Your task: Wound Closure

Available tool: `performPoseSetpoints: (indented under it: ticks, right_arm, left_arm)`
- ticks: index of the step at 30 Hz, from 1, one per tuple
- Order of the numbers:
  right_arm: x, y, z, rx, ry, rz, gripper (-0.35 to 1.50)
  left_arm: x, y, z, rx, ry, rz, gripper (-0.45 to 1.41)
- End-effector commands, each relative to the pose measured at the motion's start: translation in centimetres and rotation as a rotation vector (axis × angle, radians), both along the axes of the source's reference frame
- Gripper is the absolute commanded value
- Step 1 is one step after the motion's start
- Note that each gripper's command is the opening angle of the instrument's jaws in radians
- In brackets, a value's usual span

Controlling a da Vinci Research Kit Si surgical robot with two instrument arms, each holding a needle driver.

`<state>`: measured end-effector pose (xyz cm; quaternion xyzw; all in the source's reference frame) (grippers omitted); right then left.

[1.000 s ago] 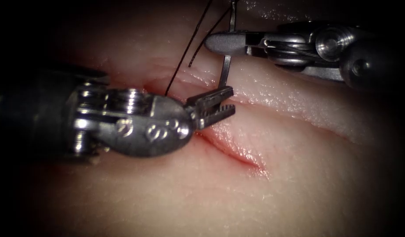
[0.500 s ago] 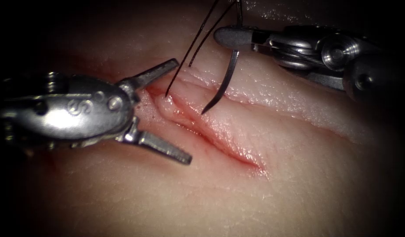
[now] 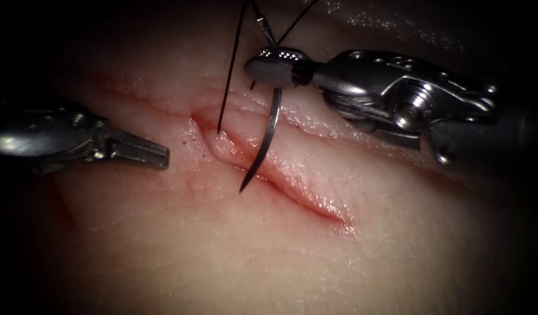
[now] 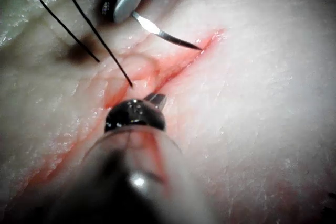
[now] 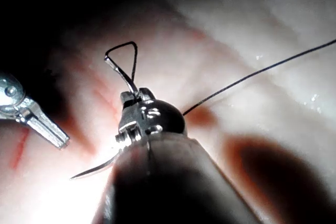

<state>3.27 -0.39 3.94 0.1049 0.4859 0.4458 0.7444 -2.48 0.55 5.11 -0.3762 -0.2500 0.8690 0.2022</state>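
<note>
The tissue (image 3: 350, 256) takes up most of the endoscope view, with the cut (image 3: 280, 175) running from the upper left down toward the lower right of centre, its edges wet with red fluid (image 3: 315, 201).

My right tool (image 3: 278, 67) comes in from the upper right of the frame. Its jaws are clamped on the needle (image 3: 268, 137) near the thread end of its curve. From that grip the needle hangs down across the cut, free of the tissue, its point just at the left edge of the cut, near the frame's middle.

My left tool (image 3: 140, 153) sits at the left of the frame, on the left side of the cut and well apart from the needle. Its jaws are together and hold nothing.

The thread (image 3: 229, 70) drops from the top edge of the frame into the tissue at the upper end of the cut, just left of the needle. A second strand runs up from behind my right tool's jaws.
</note>
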Motion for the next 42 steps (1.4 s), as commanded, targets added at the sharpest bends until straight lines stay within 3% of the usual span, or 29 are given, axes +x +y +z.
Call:
performPoseSetpoints:
  ticks: [1, 11, 15, 24, 26, 32, 35, 42]
  right_arm:
    - [0.08, 0.00, 0.04, -0.018, -0.001, -0.013, -0.35]
    - [0.10, 0.00, 0.07, -0.077, 0.017, -0.077, -0.35]
    - [0.14, -0.02, 0.07, -0.088, 0.027, -0.090, -0.35]
    - [0.13, -0.03, 0.07, -0.103, 0.024, -0.099, -0.35]
    - [0.13, -0.03, 0.07, -0.108, 0.022, -0.102, -0.35]
    - [0.14, -0.03, 0.07, -0.120, 0.021, -0.106, -0.35]
    - [0.13, -0.03, 0.07, -0.126, 0.020, -0.109, -0.35]
    - [0.14, -0.05, 0.11, -0.181, 0.004, -0.138, -0.35]
  left_arm:
    - [-0.07, -0.02, 0.13, 0.005, 0.021, 0.002, -0.45]
    - [-0.38, 0.06, 0.47, -0.010, 0.070, 0.006, -0.45]
    - [-0.56, 0.16, 0.57, 0.018, 0.099, 0.048, -0.42]
    - [-0.61, 0.09, 0.78, 0.050, 0.155, 0.158, -0.45]
    - [-0.62, 0.05, 0.82, 0.064, 0.157, 0.175, -0.35]
    - [-0.67, 0.06, 0.94, 0.096, 0.175, 0.205, -0.33]
    - [-0.71, 0.15, 0.99, 0.105, 0.179, 0.219, -0.18]
    - [-0.71, 0.27, 1.21, 0.091, 0.244, 0.261, -0.13]
